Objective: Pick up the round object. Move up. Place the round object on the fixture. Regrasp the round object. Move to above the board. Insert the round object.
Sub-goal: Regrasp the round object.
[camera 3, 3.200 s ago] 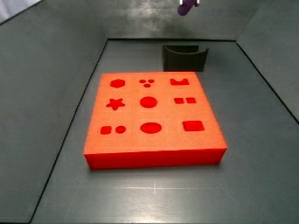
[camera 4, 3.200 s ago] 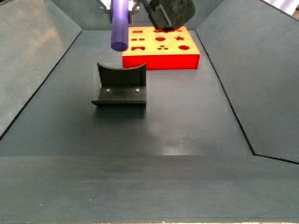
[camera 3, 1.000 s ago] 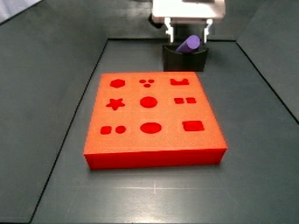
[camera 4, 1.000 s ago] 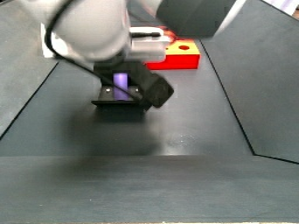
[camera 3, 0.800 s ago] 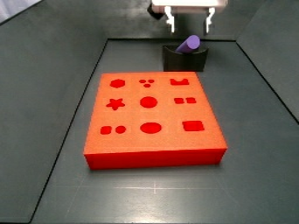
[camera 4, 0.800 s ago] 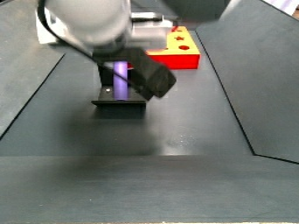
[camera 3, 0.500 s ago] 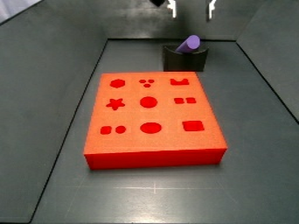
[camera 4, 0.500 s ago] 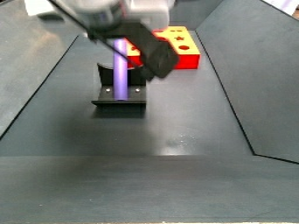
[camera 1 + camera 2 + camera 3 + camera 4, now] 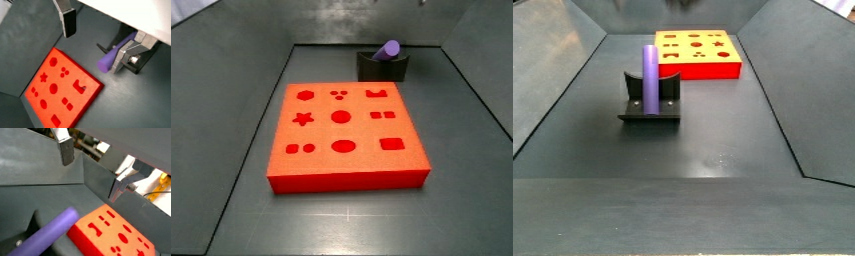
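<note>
On the fixture [image 9: 649, 103]: peg [image 9: 649, 79], propped in the notch, long axis steeply tilted, free end uppermost. Gripper [image 9: 100, 37]: above the peg, only its fingertips showing at the top of one side view, fingers [image 9: 67, 22] spread wide, holding nothing. Board [image 9: 346, 133]: well apart, holes vacant

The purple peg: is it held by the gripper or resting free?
Free: the peg leans in the fixture; the open gripper is above it.

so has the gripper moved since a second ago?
Yes. The gripper, open, has risen away from the fixture until only its fingertips show at the top of one side view, leaving the round object leaning in the fixture's notch.
</note>
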Tool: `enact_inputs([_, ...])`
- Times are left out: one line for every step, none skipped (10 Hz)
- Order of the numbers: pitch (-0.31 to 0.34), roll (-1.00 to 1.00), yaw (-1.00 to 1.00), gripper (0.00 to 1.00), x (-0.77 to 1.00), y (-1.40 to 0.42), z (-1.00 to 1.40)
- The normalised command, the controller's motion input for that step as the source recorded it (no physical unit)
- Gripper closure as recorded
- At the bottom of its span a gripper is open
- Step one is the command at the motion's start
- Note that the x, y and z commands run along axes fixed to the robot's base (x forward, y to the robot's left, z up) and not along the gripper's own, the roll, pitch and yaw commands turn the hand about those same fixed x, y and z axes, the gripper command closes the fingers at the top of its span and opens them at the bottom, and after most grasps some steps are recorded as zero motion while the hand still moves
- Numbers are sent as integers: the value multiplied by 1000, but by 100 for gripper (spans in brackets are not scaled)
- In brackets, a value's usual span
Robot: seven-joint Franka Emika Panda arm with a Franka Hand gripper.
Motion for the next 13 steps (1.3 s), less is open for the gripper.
enact_inputs([30,1000,-10,0,-59,-646,488])
enact_inputs([28,1000,-9,0,-43,-449,252])
enact_inputs([26,1000,-9,0,-32,-318,102])
enact_inputs([22,1000,-9,0,-18,-26,27])
enact_inputs([20,1000,-8,0,-20,26,13])
enact_inputs([16,1000,-8,0,-10,-2,-6])
enact_inputs([12,1000,-6,0,-11,-15,9])
enact_inputs([10,1000,-6,0,-10,-14,17])
enact_inputs([6,1000,-4,0,-7,-16,10])
enact_inputs([5,1000,-3,0,-3,-15,12])
enact_inputs([7,1000,-2,0,-2,-16,13])
enact_inputs([14,1000,1,0,0,-15,11])
enact_inputs([20,1000,2,0,7,-18,9])
